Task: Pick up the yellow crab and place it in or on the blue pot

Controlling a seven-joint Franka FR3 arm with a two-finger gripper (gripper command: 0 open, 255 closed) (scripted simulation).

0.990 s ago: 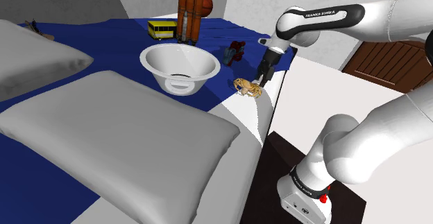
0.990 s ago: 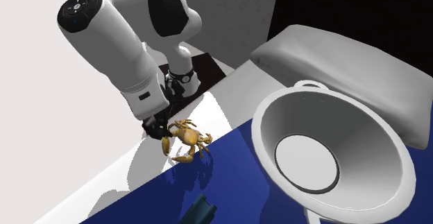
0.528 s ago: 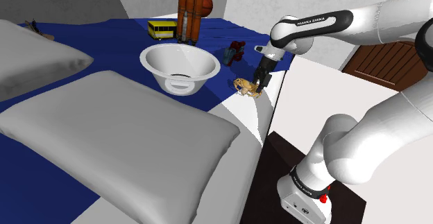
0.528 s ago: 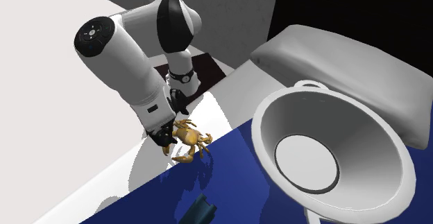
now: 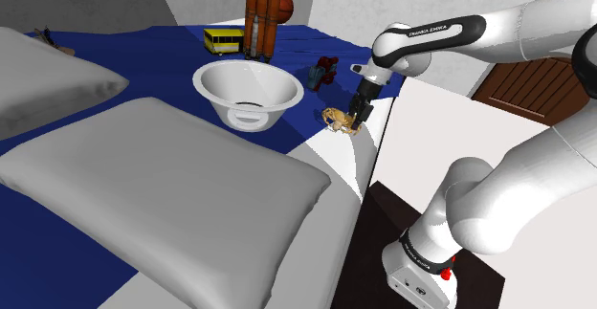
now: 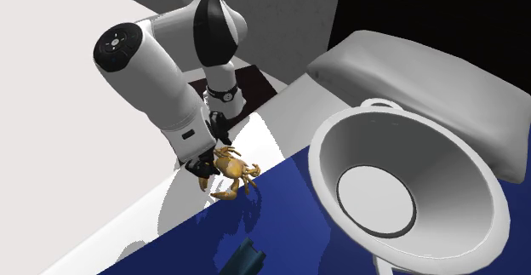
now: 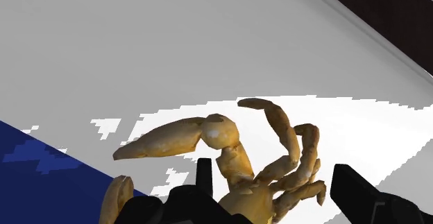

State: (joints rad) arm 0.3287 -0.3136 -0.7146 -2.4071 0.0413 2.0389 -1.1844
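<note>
Jaws open, straddling yellow crab [image 7: 234,161] (no squeeze yet); white pot [image 5: 248,89] well apart.

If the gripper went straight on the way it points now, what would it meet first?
The yellow crab: it lies between the open fingers, right ahead of the gripper. Behind it comes the white surface it rests on.

The crab [image 7: 229,153] looks smooth and faintly glossy, the pot [image 5: 277,92] plain matt white, the blue cover [image 5: 143,54] a creased matt cloth, and the door [image 5: 536,77] at the shoulder view's upper right panelled brown wood.
</note>
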